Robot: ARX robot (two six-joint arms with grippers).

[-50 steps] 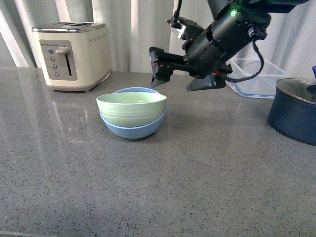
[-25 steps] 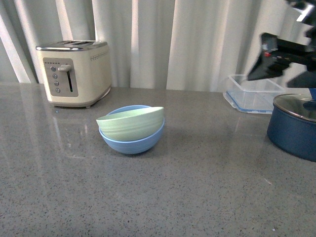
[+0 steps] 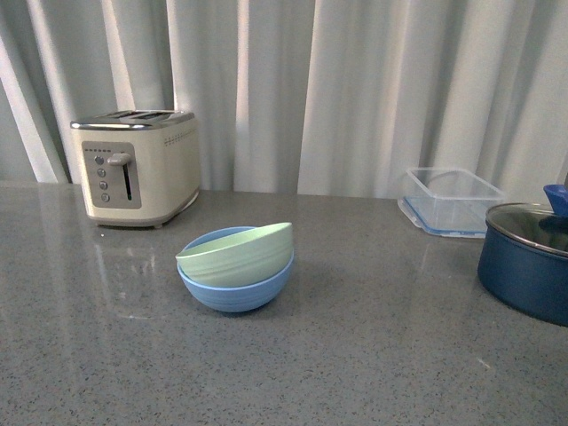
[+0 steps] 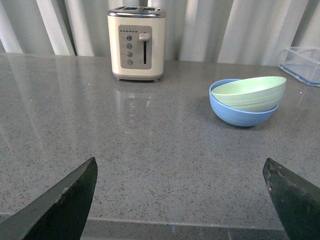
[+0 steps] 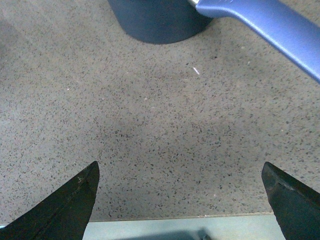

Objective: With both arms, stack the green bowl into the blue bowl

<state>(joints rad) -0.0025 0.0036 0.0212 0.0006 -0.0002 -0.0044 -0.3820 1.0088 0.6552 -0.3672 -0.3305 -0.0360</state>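
Far left on the grey counter [image 3: 373, 355] sits a cream toaster [image 3: 135, 166], back near the white curtain [image 3: 355, 89]. Next, abt mid-counter, is the green bowl [image 3: 238, 255]: it sits inside the blue bowl [image 3: 238, 289], tilted, its right rim higher than its left, so the blue bowl's back rim shows behind it on the left side. From my left wrist cam I see the same pair, green bowl [image 4: 248, 93] nested in blue bowl [image 4: 241, 112], toaster [image 4: 136, 43] beyond and well apart from them. My left claw [image 4: 182, 200] is spread wide w/ nothing between the fingers [image 4: 62, 205], only bare counter under it, well short of the bowls. Right of the bowls, toward the back, a clear plastic box [image 3: 448, 201] w/ a blue rim. At the far right edge, a dark blue pot [image 3: 528, 266] w/ a glass lid and blue knob. My right claw [image 5: 182, 200] is also spread wide and empty, over bare counter; its cam shows the pot's base [image 5: 160, 20] and a blue handle [image 5: 270, 30] running across the corner. Neither arm shows in the front cam.
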